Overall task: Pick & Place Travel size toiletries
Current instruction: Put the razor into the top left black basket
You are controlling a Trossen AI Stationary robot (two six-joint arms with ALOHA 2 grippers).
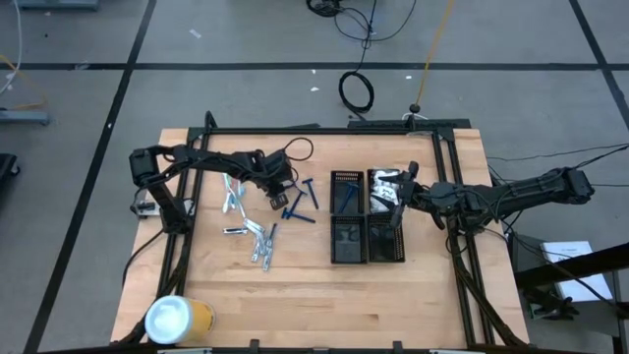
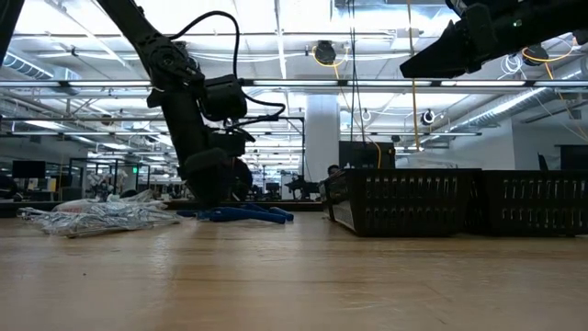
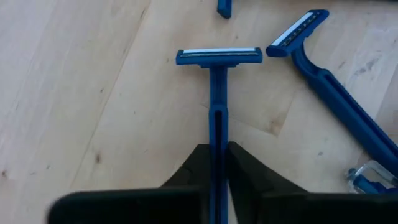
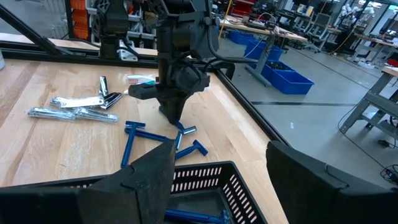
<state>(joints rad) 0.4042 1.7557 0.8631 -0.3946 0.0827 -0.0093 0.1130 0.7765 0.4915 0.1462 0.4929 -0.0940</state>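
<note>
The left claw (image 3: 217,163) is down at the worktop (image 1: 295,285), clenched on the handle of a blue razor (image 3: 217,74); in the left wrist view both dark fingers (image 3: 189,171) press against the handle, and the razor's head lies flat on the wood ahead of them. A second razor (image 3: 336,93) lies just beside it at an angle, and the tip of a third blue piece (image 3: 224,7) shows beyond the head. From above, this claw (image 1: 276,190) sits near the worktop's middle, with loose razors (image 1: 303,202) between it and the black trays (image 1: 368,218).

Toward the left arm's side lie the other toiletries: a toothbrush pack (image 1: 232,193), a silvery tube (image 1: 237,230) and a cluster of small silvery sachets (image 1: 262,246). In the low view a crinkly clear packet (image 2: 96,219) rests on the wood.

The right claw (image 4: 217,168) hangs released above the trays, its fingers (image 4: 152,171) spread well apart over a tray's gridded wall (image 4: 205,177); from above it (image 1: 398,202) is over the trays' far right compartment.

A yellow cylinder with a white lid (image 1: 177,320) lies at the near left corner, well apart from everything.
</note>
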